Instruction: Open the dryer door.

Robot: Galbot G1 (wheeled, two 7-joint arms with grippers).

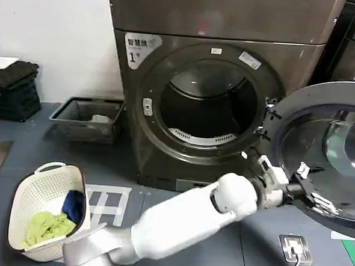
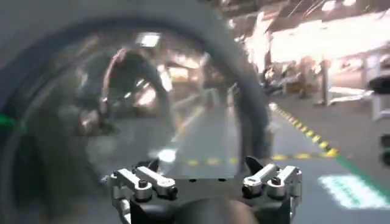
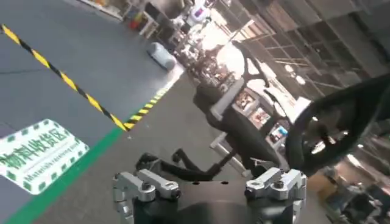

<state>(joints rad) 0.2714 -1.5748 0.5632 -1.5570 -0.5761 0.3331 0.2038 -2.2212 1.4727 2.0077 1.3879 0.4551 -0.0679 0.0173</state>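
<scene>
- Near left on the floor: a white laundry basket (image 1: 40, 212) holding green and blue cloth.
- Left gripper (image 1: 309, 192), fingers spread, is in front of the dryer door (image 1: 330, 151).
- Swung open to the right, the door shows a wide chrome rim around dark tinted glass.
- Farther back, the bronze-brown dryer (image 1: 213, 93) marked "1", its drum open.
- Right gripper (image 3: 210, 185), spread, faces a far workshop.

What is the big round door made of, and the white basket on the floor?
The dryer door looks like shiny metal around dark see-through glass or plastic: the rim gleams and the centre shows reflections. The basket is probably matte plastic, since its pale walls are full of small moulded holes.
</scene>
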